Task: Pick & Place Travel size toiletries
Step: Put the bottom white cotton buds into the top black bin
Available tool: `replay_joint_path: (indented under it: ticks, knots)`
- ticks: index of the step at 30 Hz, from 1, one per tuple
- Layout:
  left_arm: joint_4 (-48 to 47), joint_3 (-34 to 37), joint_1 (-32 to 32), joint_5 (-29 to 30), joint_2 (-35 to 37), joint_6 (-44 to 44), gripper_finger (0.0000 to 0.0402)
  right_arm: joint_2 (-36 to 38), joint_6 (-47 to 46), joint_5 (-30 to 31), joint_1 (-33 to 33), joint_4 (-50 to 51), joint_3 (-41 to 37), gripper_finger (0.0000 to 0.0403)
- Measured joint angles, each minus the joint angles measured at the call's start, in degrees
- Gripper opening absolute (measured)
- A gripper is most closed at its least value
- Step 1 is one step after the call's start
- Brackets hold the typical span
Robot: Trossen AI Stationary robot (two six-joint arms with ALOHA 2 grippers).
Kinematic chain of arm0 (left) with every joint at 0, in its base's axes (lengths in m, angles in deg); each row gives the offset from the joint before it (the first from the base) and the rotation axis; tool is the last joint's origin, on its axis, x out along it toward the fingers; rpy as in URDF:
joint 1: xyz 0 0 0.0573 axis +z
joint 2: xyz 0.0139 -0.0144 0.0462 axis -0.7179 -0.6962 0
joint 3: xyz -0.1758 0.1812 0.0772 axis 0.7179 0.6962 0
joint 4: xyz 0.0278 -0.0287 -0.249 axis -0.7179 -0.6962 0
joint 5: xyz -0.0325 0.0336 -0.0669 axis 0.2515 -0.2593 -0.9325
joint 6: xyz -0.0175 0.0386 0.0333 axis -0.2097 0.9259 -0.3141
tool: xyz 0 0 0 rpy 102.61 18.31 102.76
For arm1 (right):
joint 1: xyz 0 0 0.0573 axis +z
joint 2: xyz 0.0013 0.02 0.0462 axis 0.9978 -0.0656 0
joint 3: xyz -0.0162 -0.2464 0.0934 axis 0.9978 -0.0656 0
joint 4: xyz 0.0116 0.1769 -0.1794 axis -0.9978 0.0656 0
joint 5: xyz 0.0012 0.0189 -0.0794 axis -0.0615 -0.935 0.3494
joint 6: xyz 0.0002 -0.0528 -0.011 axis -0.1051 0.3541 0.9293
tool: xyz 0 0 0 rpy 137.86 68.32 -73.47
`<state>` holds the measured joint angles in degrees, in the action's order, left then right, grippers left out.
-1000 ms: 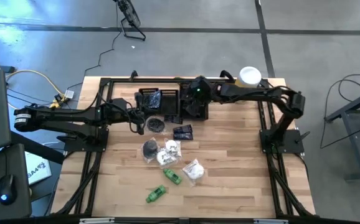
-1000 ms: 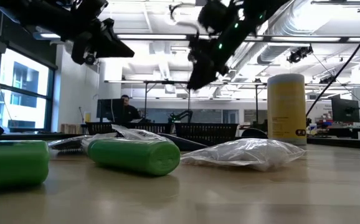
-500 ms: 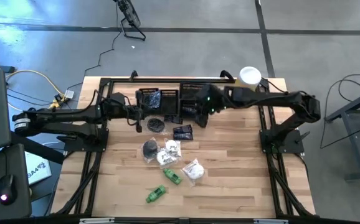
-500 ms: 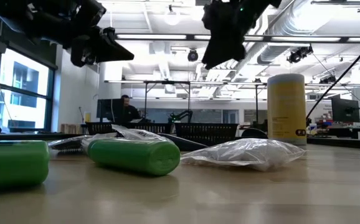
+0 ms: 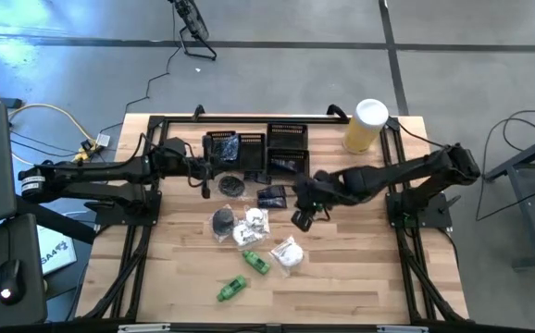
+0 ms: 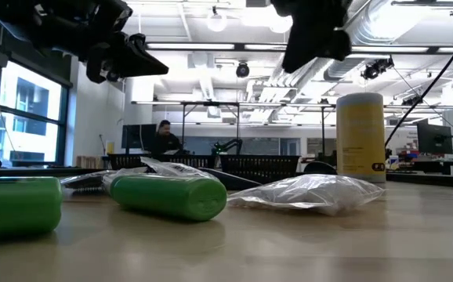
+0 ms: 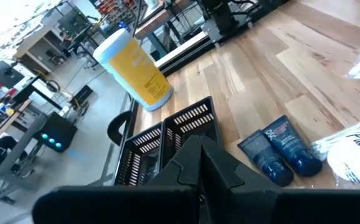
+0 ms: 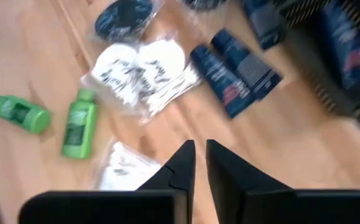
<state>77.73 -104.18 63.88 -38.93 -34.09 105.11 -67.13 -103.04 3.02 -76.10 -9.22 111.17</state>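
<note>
Two grippers, left gripper point(image 5: 206, 178) closed empty at upper centre, right gripper point(image 5: 303, 218) nearly closed empty mid-frame, toiletries point(image 5: 249, 231) clustered centrally, desk point(image 5: 360, 268) bare lower right.

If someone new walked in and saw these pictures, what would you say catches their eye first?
Probably the tall yellow cylinder with a white lid standing at the table's far right corner. Next, the scatter of toiletries mid-table: two bright green bottles toward the near edge, white sachets beside them and a pair of navy tubes near the black mesh trays. The right tool hangs over that scatter, holding nothing.
</note>
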Motion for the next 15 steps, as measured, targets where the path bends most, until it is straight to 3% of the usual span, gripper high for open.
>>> replay_joint_path:
  ticks: [15]
  knots:
    - [-0.4, 0.0, 0.0, 0.0, 0.0, 0.2, 0.0000, -0.7, -23.8, -3.9, 8.0, 1.3, 0.0, 0.0013]
